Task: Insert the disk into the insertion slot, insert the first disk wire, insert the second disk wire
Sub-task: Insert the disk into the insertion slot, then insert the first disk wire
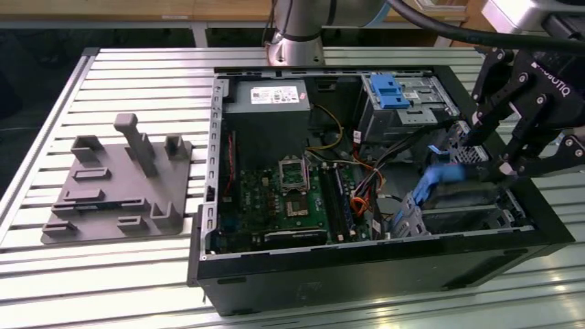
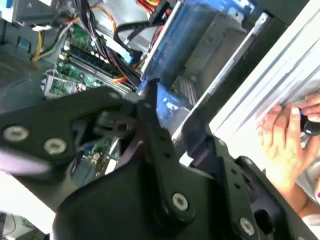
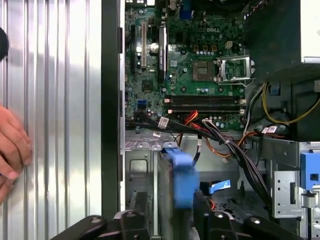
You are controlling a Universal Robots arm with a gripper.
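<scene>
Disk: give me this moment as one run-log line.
tool: part open, disk let go | disk: tilted above slot, not seated | hand: on table beside case

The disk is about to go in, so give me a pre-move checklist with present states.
1. Disk held between the fingers: not ok; it has been let go.
2. Disk seated in the insertion slot: not ok; it is tilted above it.
3. Disk square to the slot: cannot tell.
4. Person's hand outside the case: ok; it rests on the table beside it.
5. Black cables out of the slot: cannot tell.
</scene>
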